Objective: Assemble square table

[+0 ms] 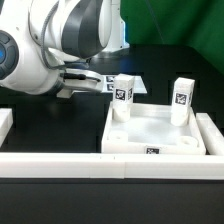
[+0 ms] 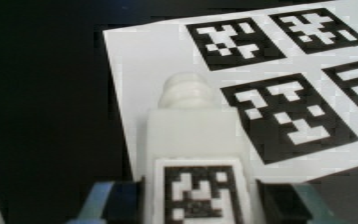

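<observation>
The white square tabletop (image 1: 150,132) lies upside down at the exterior view's right, with its raised rim and round corner sockets showing. Two white tagged legs stand upright at its far corners, one on the left (image 1: 123,92) and one on the right (image 1: 181,97). My gripper (image 1: 72,88) hangs left of the tabletop, above the dark table. In the wrist view the gripper (image 2: 197,205) is shut on a third white leg (image 2: 194,140). That leg sticks out from between the fingers (image 2: 114,203), its tag face towards the camera and its rounded end over the marker board.
The marker board (image 2: 282,70) lies flat under and beyond the held leg; it also shows in the exterior view (image 1: 108,80) behind the tabletop. A long white border bar (image 1: 100,162) runs along the front, and another white bar (image 1: 5,122) sits at the left.
</observation>
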Motion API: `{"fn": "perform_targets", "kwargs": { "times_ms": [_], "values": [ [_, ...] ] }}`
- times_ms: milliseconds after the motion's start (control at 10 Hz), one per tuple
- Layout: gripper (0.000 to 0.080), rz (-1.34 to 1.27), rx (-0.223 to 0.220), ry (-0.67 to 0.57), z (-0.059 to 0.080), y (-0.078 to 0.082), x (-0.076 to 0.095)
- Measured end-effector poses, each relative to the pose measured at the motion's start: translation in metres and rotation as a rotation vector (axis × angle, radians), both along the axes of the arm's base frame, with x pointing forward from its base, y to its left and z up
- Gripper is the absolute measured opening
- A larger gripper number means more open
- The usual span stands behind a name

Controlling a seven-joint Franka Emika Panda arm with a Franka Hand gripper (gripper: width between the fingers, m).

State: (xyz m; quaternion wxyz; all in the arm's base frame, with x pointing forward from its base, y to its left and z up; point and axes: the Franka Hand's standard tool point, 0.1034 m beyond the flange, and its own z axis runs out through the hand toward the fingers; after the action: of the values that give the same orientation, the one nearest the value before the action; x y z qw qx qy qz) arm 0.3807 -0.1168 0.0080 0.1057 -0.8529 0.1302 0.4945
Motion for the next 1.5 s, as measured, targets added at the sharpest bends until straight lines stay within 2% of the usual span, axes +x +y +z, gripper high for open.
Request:
{"fn": "perform_targets", "kwargs": {
  "times_ms": [100, 300, 500, 600, 700, 800, 900, 1000, 1100, 1200, 1400, 1500],
  "values": [
    [0.0285, 0.015, 0.018, -0.001, 0.005, -0.001, 0.003],
    [0.0287, 0.083, 0.088, -0.089, 0.043, -0.005, 0.05],
    [0.0287, 0.121, 0.075, -0.125, 0.068, 0.0, 0.061],
    [0.0287, 0.116, 0.074, -0.124, 0.064, -0.001, 0.057],
    [0.0287, 0.117, 0.054, -0.178, 0.058, -0.004, 0.064],
    [0.0287, 0.125, 0.031, -0.257, 0.061, -0.003, 0.075],
    [0.0287, 0.153, -0.003, -0.385, 0.074, 0.003, 0.096],
    [0.0287, 0.179, -0.008, -0.453, 0.093, 0.012, 0.113],
    [0.0287, 0.223, -0.008, -0.552, 0.119, 0.022, 0.145],
    [0.0287, 0.258, -0.028, -0.68, 0.139, 0.03, 0.173],
    [0.0287, 0.234, -0.069, -0.79, 0.129, 0.024, 0.163],
    [0.0287, 0.234, -0.098, -0.86, 0.13, 0.021, 0.169]
  ]
}}
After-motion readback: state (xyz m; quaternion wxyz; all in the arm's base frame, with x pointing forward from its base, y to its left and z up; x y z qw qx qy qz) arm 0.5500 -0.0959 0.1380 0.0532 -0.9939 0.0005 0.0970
